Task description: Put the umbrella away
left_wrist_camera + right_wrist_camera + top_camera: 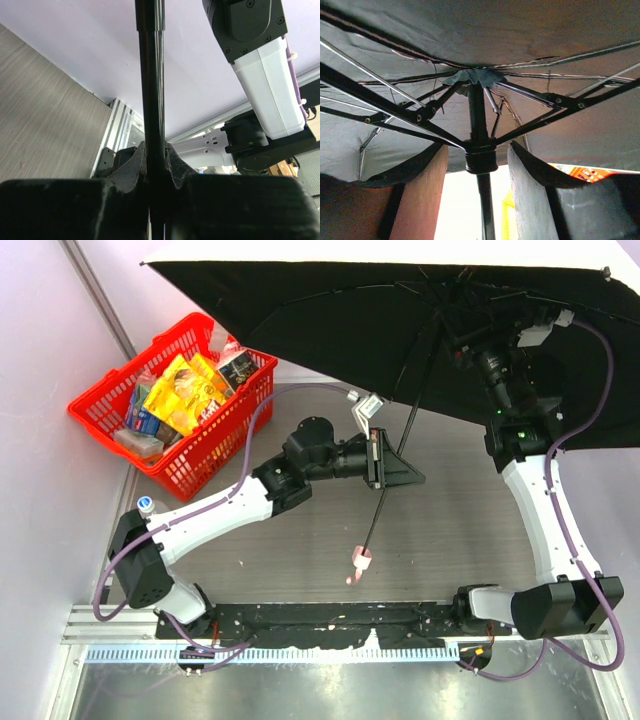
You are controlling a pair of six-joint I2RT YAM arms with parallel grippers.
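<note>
Grey table (300, 560); umbrella (330, 310) fully open, dark underside.

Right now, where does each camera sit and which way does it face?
Top external: overhead from behind, looking down on table, left arm, right arm, open umbrella.
Left wrist: on left arm, looking along left pincer, shut on the shaft; right arm behind.
Right wrist: under canopy, looking up past right pincer, open around the runner.
Shared: shaft, all three.

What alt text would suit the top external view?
An open umbrella, its canopy dark from here, spreads across the top of the frame; the left gripper clamps its thin black shaft and the right arm reaches up under the canopy. A red basket of packaged goods sits at left.
</note>
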